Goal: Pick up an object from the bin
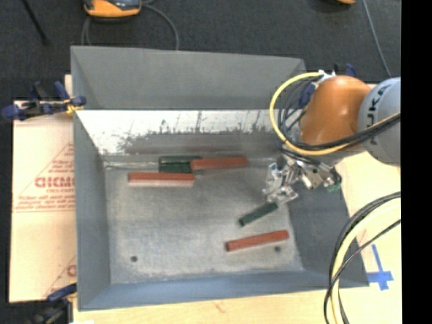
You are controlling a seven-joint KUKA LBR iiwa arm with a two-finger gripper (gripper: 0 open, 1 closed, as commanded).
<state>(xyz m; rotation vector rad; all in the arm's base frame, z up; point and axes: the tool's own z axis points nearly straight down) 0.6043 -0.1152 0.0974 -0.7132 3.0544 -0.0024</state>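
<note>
End effector (282, 189), grip state unclear, is hanging over one end of a slim dark green bar (258, 214) near the grey metal bin's (91, 208) right wall, risking an off-centre pinch that slips.

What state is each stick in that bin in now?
Small green stick: slanted, upper end by the gripper.
Front red stick: flat, alone.
Back green stick: flat, by the back wall.
Right back red stick: flat, beside it.
Left back red stick: flat, beside it.
</note>
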